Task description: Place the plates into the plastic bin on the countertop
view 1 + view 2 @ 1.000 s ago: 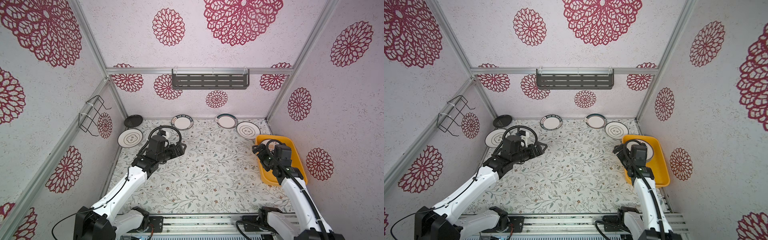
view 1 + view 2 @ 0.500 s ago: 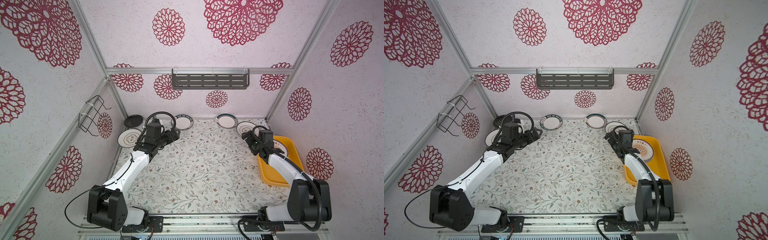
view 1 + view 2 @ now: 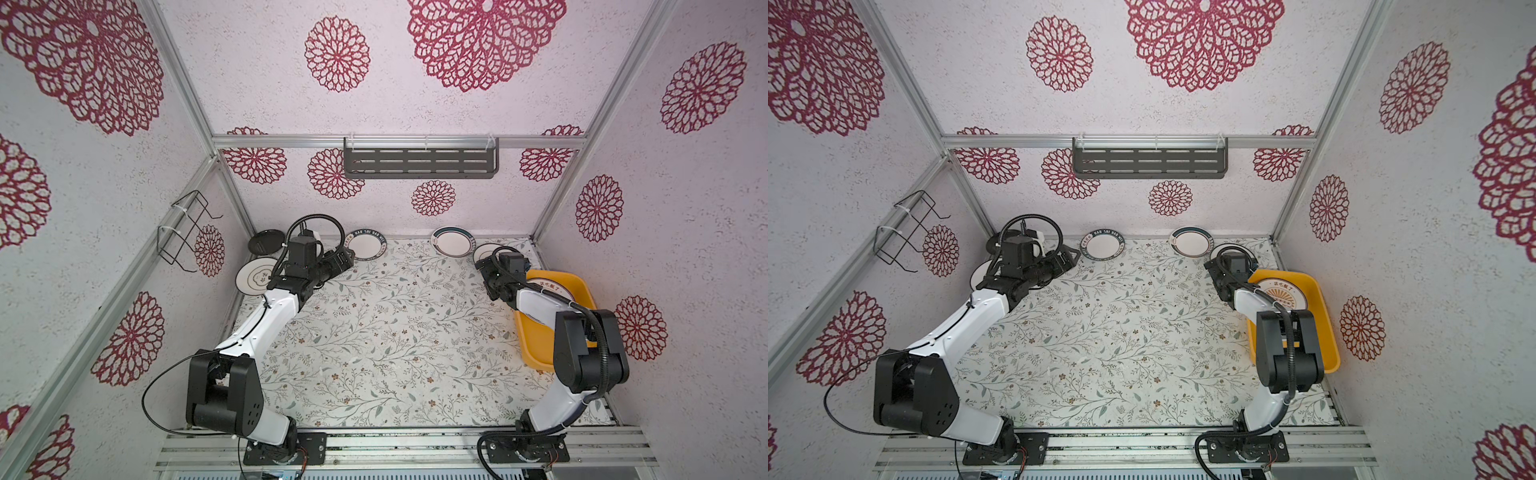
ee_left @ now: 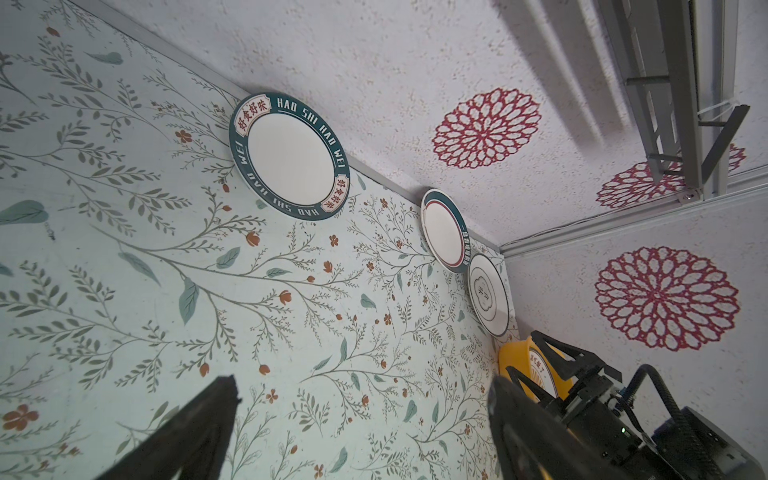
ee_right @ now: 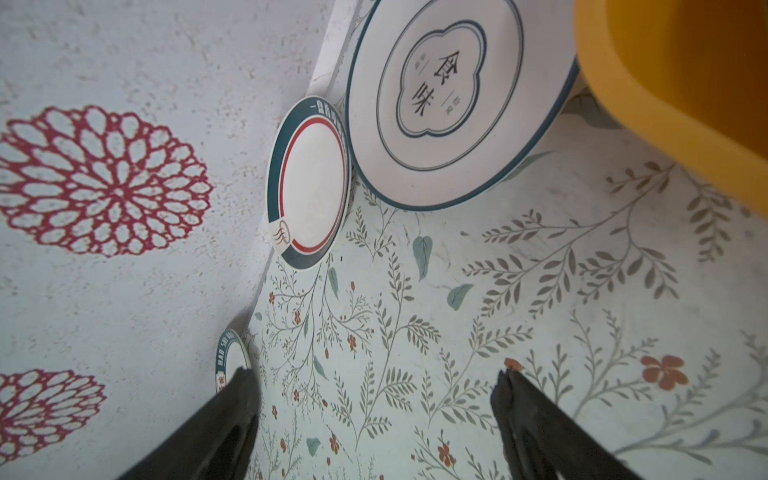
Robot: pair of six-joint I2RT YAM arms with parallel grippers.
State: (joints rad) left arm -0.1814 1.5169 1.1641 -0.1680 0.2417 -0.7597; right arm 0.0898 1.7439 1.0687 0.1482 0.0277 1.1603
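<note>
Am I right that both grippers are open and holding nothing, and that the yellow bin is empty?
Not quite: the yellow bin is not empty; both top views show a plate with an orange sunburst lying in it. The left gripper and right gripper are indeed open and holding nothing.

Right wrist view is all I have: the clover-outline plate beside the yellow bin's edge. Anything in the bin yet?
Observer: Yes, one orange sunburst plate lies in the plastic bin.
Operator: Where's the other arm?
Observer: The left gripper is open and empty, just short of the teal lettered plate.
Operator: Any plates I can't see?
Observer: Two in the far left corner: a black plate and a white line-motif plate.
</note>
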